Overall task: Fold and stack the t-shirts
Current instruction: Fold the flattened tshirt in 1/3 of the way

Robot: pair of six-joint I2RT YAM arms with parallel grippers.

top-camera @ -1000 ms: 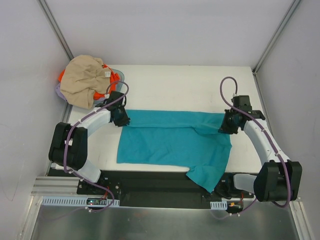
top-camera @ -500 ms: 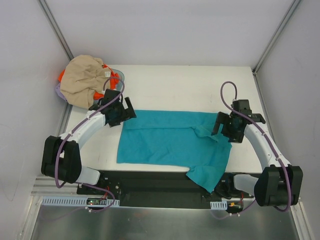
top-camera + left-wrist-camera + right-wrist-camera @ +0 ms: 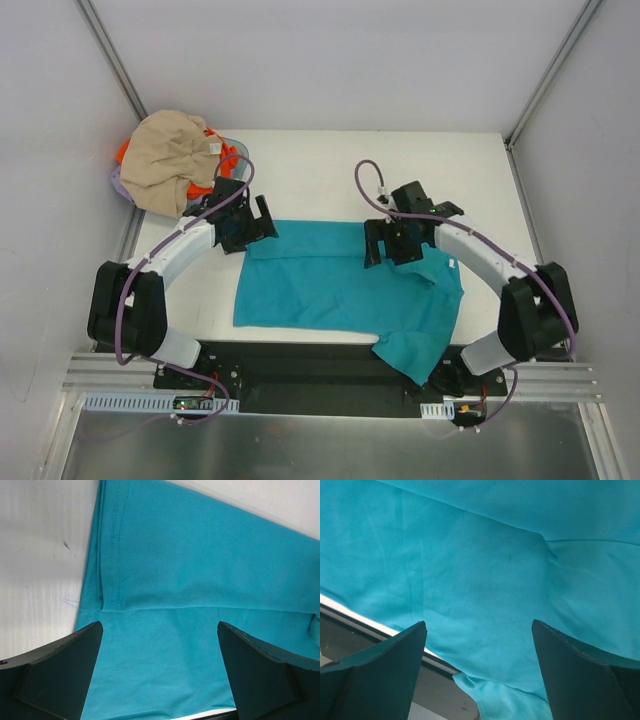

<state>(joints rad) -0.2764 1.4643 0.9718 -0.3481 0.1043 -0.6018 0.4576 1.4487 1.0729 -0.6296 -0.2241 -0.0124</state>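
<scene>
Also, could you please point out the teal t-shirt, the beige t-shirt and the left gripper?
teal t-shirt (image 3: 320,290), top external view, its flat middle.
beige t-shirt (image 3: 168,160), top external view, its crumpled top.
left gripper (image 3: 160,629), left wrist view, midway between its open fingertips.

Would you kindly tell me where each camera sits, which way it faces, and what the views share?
Top external: fixed above and behind the arms, looking down on the white table; both arms whole, left hand and right hand open over the teal t-shirt.
Left wrist: on the left arm, looking down at the shirt's edge and table; its fingers show.
Right wrist: on the right arm, looking down at the shirt near the table's front edge; its fingers show.
Shared: all three see the teal t-shirt.
</scene>
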